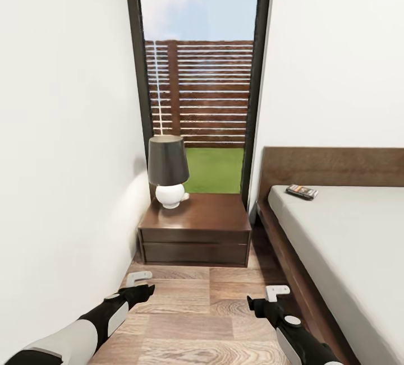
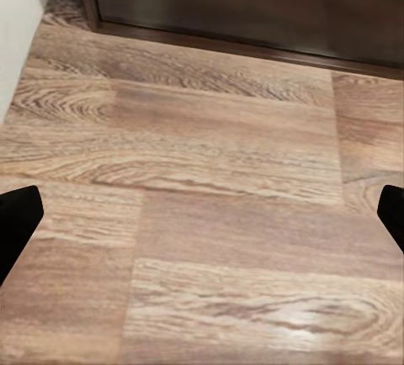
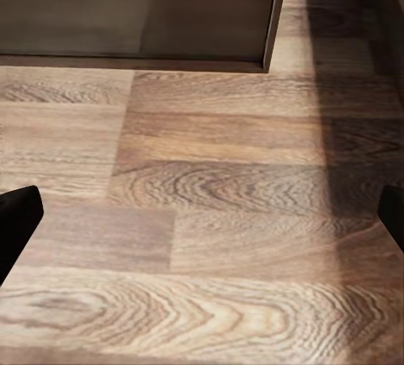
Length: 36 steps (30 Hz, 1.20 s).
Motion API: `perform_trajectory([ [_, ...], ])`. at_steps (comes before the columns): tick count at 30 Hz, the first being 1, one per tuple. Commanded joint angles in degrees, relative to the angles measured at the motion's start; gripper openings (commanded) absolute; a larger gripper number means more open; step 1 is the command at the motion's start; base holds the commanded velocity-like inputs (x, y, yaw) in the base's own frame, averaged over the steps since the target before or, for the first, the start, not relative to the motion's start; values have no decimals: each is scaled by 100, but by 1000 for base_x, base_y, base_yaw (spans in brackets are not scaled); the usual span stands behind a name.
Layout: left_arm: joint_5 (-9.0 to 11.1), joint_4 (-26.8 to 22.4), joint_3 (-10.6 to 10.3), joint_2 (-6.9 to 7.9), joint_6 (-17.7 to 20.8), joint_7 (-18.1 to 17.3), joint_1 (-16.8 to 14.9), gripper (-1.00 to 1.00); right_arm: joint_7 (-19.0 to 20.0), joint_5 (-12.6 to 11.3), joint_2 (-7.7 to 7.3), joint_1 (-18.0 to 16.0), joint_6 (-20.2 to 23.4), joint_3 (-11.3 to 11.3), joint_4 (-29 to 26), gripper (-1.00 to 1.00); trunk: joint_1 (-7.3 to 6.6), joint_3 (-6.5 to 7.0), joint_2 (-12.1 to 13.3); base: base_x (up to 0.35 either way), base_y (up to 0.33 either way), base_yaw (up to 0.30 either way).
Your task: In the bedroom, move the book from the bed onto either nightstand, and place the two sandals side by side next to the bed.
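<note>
The book (image 1: 302, 191), dark with an orange band, lies on the off-white mattress of the bed (image 1: 348, 241) near the brown headboard, at the right. The dark-brown nightstand (image 1: 193, 229) stands straight ahead under the window, between the left wall and the bed. Its base also appears in the wrist views: nightstand (image 2: 252, 3), nightstand (image 3: 135, 12). My left gripper (image 1: 143, 285) and right gripper (image 1: 264, 296) hover low over the plank floor in front of the nightstand. Both are open and hold nothing: left gripper (image 2: 202, 222), right gripper (image 3: 202, 218). The blue sandals are out of view.
A lamp (image 1: 167, 171) with a dark shade and white round base occupies the nightstand's left rear part. A white wall runs close on the left. The tall window (image 1: 199, 73) shows fence and grass. A narrow strip of wood floor (image 1: 191, 309) lies between wall and bed frame.
</note>
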Motion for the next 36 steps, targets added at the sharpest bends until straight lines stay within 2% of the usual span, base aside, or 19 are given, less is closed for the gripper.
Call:
perform_trajectory([
  [1, 60, -1, -45, 4, 7, -10, -2, 100, 4, -60, -6, -3, -11, 34, 1, 100, -24, 3, 39, 0, 0, 0],
  [16, 64, -7, -45, -5, 3, -10, -2, 100, 4, -56, -13, -3, -30, 25, -81, 100, -353, 212, 641, 0, 0, 0],
  [22, 76, -193, -37, -41, 16, -12, -2, 100, 12, -59, -60, -6, -42, -8, -630, 100, -485, 319, 881, 0, 0, 0],
  [25, 74, -492, -36, -41, 57, -19, -2, 100, 2, -61, -70, -6, -31, -29, -820, 100, -551, 373, 1002, 0, 0, 0],
  [27, 68, -937, -49, -41, 97, -29, -2, 100, -7, -60, -77, -8, -23, -56, -941, 100, -595, 409, 1082, 0, 0, 0],
  [29, 62, -1164, -56, -41, 133, -33, -2, 100, -10, -60, -89, -10, -21, -61, -1005, 100, -639, 445, 1162, 0, 0, 0],
  [33, 54, -1599, -58, -41, 326, -36, -2, 100, -17, -63, -149, -11, -18, -66, -1209, 100, -727, 517, 1322, 0, 0, 0],
  [34, 53, -1765, -58, -41, 402, -36, -2, 100, -20, -68, -161, -12, -12, -68, -1300, 100, -749, 535, 1362, 0, 0, 0],
  [35, 54, -2214, -61, -46, 593, -37, -2, 100, -26, -77, -201, -12, 8, -71, -1529, 100, -771, 553, 1403, 0, 0, 0],
  [36, 55, -2284, -61, -47, 625, -37, -2, 100, -26, -79, -208, -12, 10, -73, -1557, 100, -793, 571, 1443, 0, 0, 0],
])
